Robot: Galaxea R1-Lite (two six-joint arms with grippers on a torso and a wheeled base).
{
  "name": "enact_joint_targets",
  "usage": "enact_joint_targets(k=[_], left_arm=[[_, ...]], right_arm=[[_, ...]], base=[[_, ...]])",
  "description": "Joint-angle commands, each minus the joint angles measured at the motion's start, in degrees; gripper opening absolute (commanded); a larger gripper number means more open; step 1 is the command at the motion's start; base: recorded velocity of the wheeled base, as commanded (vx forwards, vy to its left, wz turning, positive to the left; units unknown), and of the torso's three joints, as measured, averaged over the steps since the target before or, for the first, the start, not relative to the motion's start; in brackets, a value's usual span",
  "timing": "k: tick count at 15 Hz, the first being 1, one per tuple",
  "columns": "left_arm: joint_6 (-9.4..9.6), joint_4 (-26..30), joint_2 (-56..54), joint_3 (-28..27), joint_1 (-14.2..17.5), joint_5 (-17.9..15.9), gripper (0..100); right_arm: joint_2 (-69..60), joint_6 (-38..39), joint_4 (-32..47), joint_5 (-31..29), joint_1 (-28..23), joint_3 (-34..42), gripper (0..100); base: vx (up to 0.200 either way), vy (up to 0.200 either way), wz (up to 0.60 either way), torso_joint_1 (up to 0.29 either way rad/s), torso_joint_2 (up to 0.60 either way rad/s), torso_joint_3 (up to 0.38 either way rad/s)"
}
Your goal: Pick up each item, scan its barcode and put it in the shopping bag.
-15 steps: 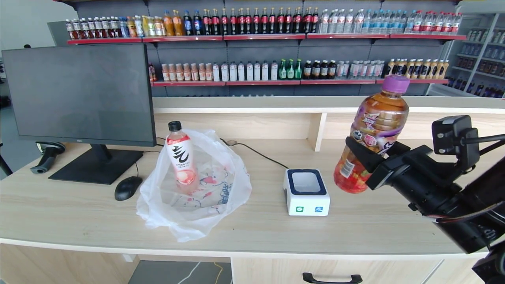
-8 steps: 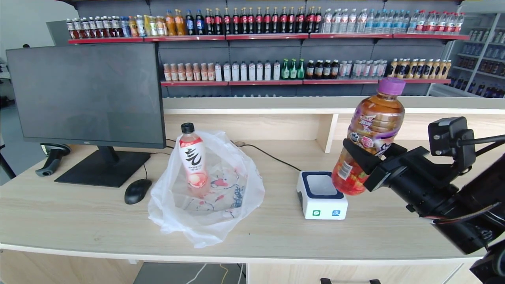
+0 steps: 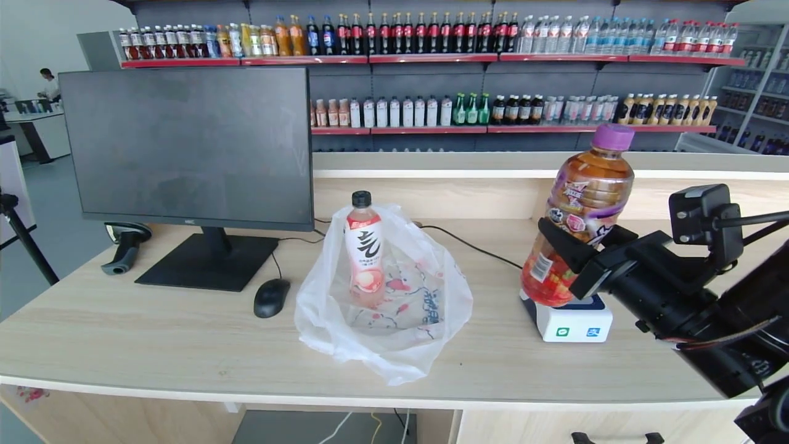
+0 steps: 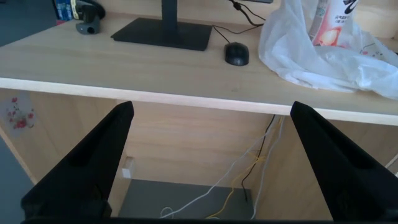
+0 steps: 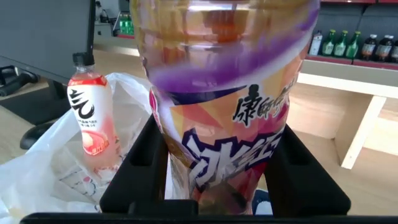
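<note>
My right gripper (image 3: 582, 243) is shut on an amber tea bottle (image 3: 579, 216) with a purple cap, holding it nearly upright. The bottle's base hangs just over the white barcode scanner (image 3: 570, 320) on the counter. In the right wrist view the tea bottle (image 5: 224, 106) stands between the fingers of that gripper (image 5: 221, 168). To the left, a clear shopping bag (image 3: 382, 308) holds an upright pink bottle (image 3: 365, 259). My left gripper (image 4: 208, 162) hangs open and empty, low in front of the counter's edge, with the bag (image 4: 323, 56) beyond it.
A dark monitor (image 3: 191, 142) stands at the back left, with a black mouse (image 3: 271, 297) before it and a handheld scanner (image 3: 126, 246) beside its foot. A cable runs behind the bag. A raised wooden ledge (image 3: 493, 163) backs the counter, with drink shelves behind.
The camera has turned left, so everything on the counter has slid right in the picture. The held tea bottle was right of the barcode scanner and is now over it.
</note>
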Motion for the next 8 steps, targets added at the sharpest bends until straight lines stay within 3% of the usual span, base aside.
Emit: enact_joint_targets(k=[1, 5, 8], left_arm=[[0.0, -0.02, -0.02, 0.0, 0.09, -0.01, 100], [-0.09, -0.02, 0.06, 0.0, 0.09, -0.01, 100], [-0.09, -0.02, -0.02, 0.0, 0.09, -0.01, 100]], right_arm=[[0.37, -0.04, -0.06, 0.01, -0.03, -0.23, 0], [0.46, -0.04, -0.06, 0.01, -0.03, 0.03, 0], [0.37, -0.04, -0.06, 0.01, -0.56, 0.65, 0]], base=[[0.0, 0.0, 0.0, 0.0, 0.0, 0.0], [0.0, 0.0, 0.0, 0.0, 0.0, 0.0], [0.0, 0.0, 0.6, 0.004, 0.01, 0.001]])
